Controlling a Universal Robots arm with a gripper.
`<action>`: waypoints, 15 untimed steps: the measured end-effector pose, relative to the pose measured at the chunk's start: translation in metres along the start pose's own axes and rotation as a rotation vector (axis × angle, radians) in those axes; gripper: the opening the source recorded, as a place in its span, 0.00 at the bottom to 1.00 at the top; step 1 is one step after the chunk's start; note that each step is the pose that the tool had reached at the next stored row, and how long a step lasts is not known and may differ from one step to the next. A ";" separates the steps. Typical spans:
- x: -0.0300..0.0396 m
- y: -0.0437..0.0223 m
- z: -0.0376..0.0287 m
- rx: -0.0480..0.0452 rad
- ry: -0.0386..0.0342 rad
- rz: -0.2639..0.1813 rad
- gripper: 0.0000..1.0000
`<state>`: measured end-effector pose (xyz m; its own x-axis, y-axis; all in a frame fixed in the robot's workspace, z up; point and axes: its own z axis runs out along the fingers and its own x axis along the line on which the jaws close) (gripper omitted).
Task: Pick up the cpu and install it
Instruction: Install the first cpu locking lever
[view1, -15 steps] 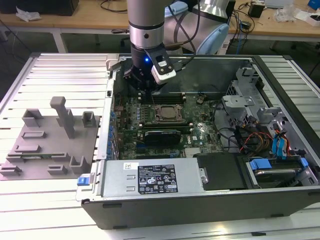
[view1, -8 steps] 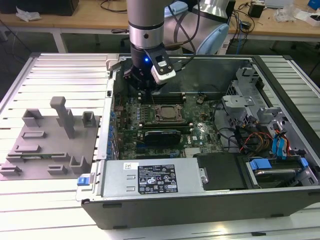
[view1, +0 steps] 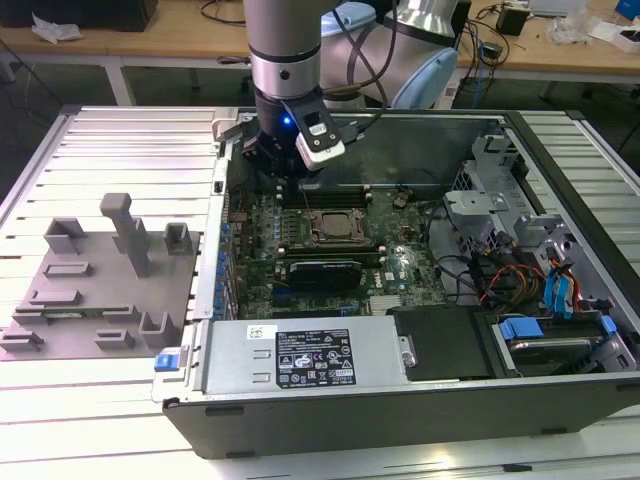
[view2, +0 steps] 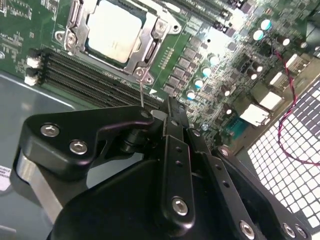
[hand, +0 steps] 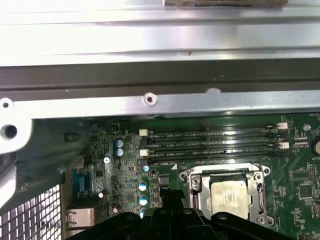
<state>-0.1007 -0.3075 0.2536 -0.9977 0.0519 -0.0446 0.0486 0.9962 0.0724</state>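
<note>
The cpu (view2: 114, 31) is a pale silver square lying flat in the motherboard's socket frame, also seen in the first wrist view (hand: 228, 197) and, small, in the exterior view (view1: 330, 225). My black gripper (view2: 169, 116) hangs low over the board just beside the socket, toward the case's back wall and the exterior view's left (view1: 287, 180). Its fingers are pressed together with nothing between them. A thin metal socket lever (view2: 141, 92) stands right at the fingertips. In the first wrist view the gripper (hand: 171, 199) tip sits beside the socket's corner.
The open computer case (view1: 400, 400) lies on a slatted white table. Memory slots (hand: 210, 142) run along one side of the socket; a black expansion card (view1: 325, 272) lies on the other. Drive bays and cables (view1: 520, 270) fill the exterior view's right. A grey plate with upright blocks (view1: 90, 290) lies on its left.
</note>
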 end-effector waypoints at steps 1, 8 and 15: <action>0.0005 0.0000 0.0000 -0.0094 -0.0007 0.000 0.11; -0.0003 -0.0001 0.0004 -0.0715 0.0010 0.003 0.11; -0.0233 -0.0025 0.0014 -0.0706 0.0175 0.005 0.11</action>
<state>-0.0776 -0.3111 0.2531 -0.9981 0.0552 -0.0266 0.0509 0.9885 0.1427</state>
